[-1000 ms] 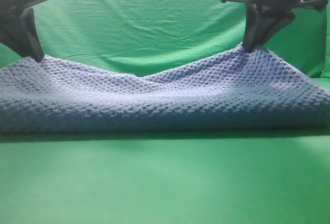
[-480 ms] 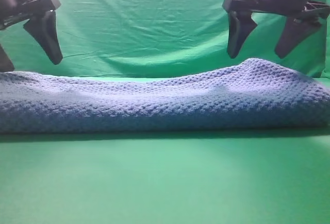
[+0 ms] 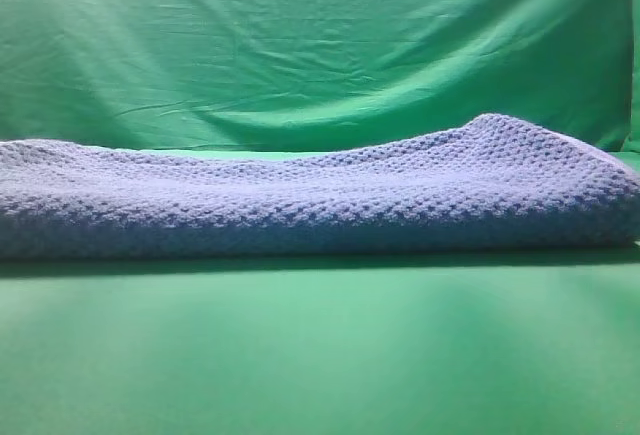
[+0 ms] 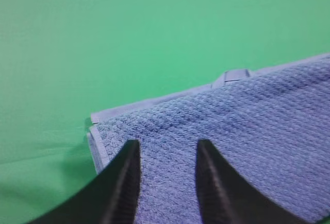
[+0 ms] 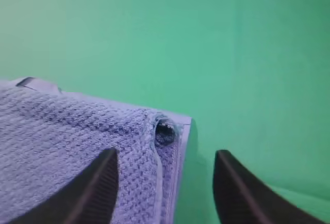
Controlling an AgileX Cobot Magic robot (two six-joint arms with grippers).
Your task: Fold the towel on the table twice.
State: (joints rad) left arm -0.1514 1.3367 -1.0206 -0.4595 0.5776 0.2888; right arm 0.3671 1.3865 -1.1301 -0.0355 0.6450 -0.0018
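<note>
Towel (image 3: 320, 200) blue-grey, waffle-weave, pale edge trim; table (image 3: 320, 355) bright green; fingers (image 4: 124, 183) black.

Each end effector, left (image 4: 166, 154) and right (image 5: 165, 162), shows two matte black, smooth fingers (image 4: 124, 183) tapering to blunt, slightly curved tips.

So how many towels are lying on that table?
1. The towel lies folded across the table, running past the left edge of the high view. Anything tucked inside the fold would be hidden.
</note>
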